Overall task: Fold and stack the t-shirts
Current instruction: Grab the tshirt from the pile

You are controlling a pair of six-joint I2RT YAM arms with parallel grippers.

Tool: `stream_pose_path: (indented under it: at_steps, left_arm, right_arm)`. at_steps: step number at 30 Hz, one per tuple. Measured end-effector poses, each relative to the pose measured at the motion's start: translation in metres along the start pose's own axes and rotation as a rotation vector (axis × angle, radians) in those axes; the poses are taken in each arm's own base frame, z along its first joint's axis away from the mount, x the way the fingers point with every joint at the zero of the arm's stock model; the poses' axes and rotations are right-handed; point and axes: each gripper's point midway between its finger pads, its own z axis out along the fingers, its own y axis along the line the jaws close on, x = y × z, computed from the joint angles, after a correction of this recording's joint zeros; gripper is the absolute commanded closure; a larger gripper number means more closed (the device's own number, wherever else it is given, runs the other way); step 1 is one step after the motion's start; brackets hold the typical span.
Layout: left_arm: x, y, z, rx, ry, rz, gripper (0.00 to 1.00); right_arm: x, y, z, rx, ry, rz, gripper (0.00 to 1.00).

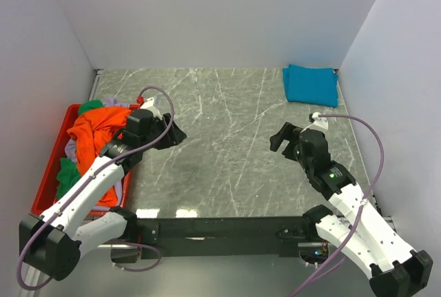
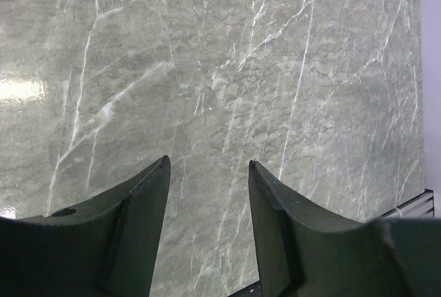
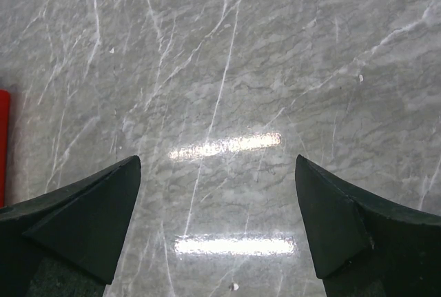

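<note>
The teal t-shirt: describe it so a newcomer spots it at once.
On the grey marble table, look to the far right corner by the white walls. The teal-blue t-shirt lies there folded and alone, unlike the orange, green and lavender shirts heaped in the red tray at left.

The right claw [image 3: 218,160] hangs spread wide above the grey marble table [image 3: 289,49].

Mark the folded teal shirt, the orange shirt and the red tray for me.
teal t-shirt [image 1: 311,85]: top external view, middle of the folded cloth in the far right corner.
orange t-shirt [image 1: 93,135]: top external view, bunched body on top of the pile.
red tray [image 1: 49,180]: top external view, its left wall.
</note>
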Motion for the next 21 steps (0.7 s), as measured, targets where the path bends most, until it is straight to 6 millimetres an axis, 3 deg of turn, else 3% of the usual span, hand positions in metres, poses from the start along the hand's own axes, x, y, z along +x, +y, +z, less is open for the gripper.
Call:
stream_pose_path:
  at_steps: [8,14,17,21]
  left_arm:
    - [-0.001,0.004,0.001,-0.025,-0.007,-0.027,0.43]
    - [-0.001,0.021,0.006,-0.133,0.013,-0.06,0.38]
    - [-0.021,0.038,0.005,-0.22,-0.019,-0.102,0.32]
    - [-0.061,0.079,-0.009,-0.398,-0.13,-0.191,0.27]
  right_arm:
    - [-0.005,0.003,-0.005,-0.023,-0.021,-0.004,0.01]
    - [-0.006,0.006,-0.01,-0.056,-0.033,-0.011,0.02]
    - [-0.002,0.009,-0.01,-0.08,-0.019,-0.018,0.02]
    - [0.003,0.012,-0.01,-0.105,0.003,-0.031,0.02]
